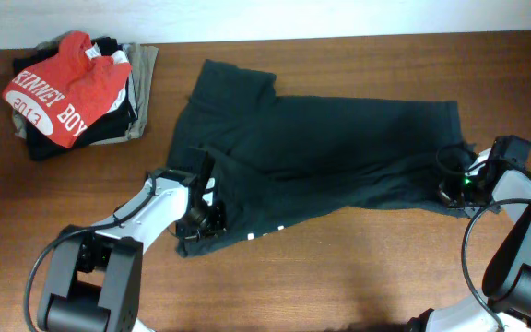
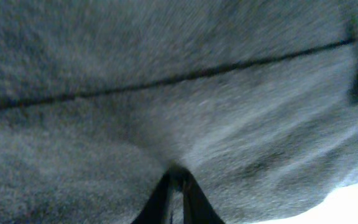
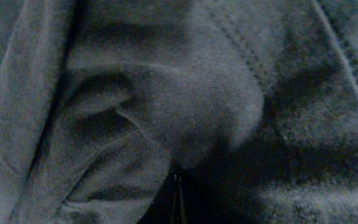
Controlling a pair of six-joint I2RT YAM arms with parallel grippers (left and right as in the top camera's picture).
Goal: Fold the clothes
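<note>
The dark T-shirt [image 1: 321,152] lies crumpled across the middle of the table, partly folded over itself, with bits of white lettering showing at its front edge. My left gripper [image 1: 201,217] sits at its front left corner, shut on a pinch of the cloth [image 2: 178,180]. My right gripper [image 1: 450,180] sits at its right edge, shut on a fold of the cloth [image 3: 178,177]. Both wrist views are filled with dark fabric close up.
A pile of folded clothes with a red T-shirt [image 1: 63,88] on top lies at the back left; a beige garment [image 1: 144,78] shows at its side. Bare wooden table [image 1: 358,267] lies in front of the shirt.
</note>
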